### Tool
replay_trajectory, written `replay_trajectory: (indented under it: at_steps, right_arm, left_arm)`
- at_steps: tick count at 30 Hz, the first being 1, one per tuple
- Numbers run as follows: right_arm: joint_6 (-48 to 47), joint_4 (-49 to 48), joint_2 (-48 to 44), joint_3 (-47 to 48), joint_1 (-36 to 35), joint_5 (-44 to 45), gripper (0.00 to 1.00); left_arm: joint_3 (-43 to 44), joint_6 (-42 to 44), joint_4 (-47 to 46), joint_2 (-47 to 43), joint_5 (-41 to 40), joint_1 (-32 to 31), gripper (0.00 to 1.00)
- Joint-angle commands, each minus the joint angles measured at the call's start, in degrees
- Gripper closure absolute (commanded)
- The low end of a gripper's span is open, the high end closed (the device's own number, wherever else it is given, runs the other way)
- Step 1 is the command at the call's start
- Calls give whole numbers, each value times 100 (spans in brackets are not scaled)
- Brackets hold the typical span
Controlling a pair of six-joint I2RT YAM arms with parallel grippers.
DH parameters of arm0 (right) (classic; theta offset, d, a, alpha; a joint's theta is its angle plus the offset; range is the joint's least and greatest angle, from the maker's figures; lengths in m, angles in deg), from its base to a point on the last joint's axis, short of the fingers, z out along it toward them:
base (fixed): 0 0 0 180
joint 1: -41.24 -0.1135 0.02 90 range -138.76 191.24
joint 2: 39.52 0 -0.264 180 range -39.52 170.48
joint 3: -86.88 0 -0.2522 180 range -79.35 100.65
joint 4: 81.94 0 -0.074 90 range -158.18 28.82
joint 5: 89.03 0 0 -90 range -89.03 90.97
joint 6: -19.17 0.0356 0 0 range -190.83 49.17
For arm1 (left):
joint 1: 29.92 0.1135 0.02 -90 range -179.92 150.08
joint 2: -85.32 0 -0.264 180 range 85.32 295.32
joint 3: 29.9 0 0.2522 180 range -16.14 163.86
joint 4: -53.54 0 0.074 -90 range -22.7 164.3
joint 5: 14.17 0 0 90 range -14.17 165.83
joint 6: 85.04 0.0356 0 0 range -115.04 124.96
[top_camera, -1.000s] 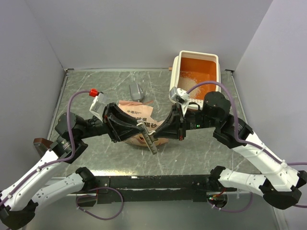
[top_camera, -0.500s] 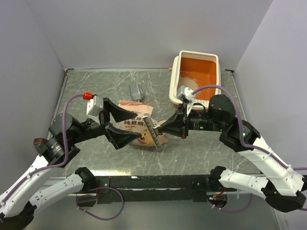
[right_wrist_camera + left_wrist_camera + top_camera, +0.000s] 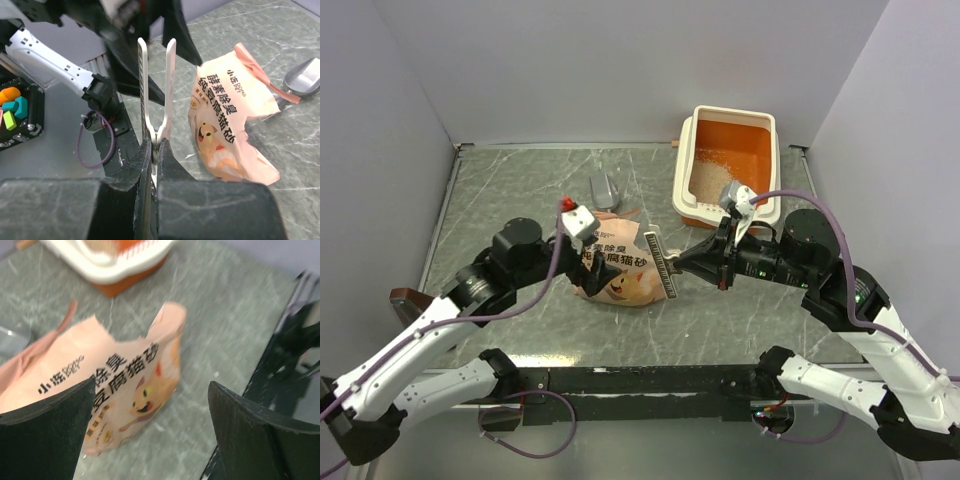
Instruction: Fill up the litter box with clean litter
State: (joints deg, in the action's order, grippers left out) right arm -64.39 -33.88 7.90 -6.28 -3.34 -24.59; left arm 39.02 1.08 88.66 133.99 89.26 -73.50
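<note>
Nearby, the litter box [image 3: 735, 111] lies beyond the right end effector [image 3: 690, 263], clenched on a white clip [image 3: 660, 262].

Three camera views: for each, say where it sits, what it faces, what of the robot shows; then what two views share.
Top external: above and behind the arms, looking down; both arms show, left gripper by the paper bag, right gripper holding a white clip.
Left wrist: on the left arm, facing the bag and litter box past its open fingers.
Right wrist: on the right arm, facing the bag along its shut fingers and clip.
Shared: the bag.
</note>
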Motion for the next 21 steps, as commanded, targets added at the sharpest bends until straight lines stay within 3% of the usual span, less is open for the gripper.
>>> replay_trajectory:
  at_steps: [1, 10, 21]
  right_arm:
    - [-2, -73, -198, -197, 28, -71, 100]
    - [103, -117, -549, -558, 19, -335, 100]
    - [156, -284, -830, -944, 28, -634, 100]
  left_arm:
    - [4, 993, 254, 266, -235, 7, 3]
    - [188, 2127, 562, 1083, -270, 24, 1]
    - [470, 2488, 536, 2252, -297, 209, 1]
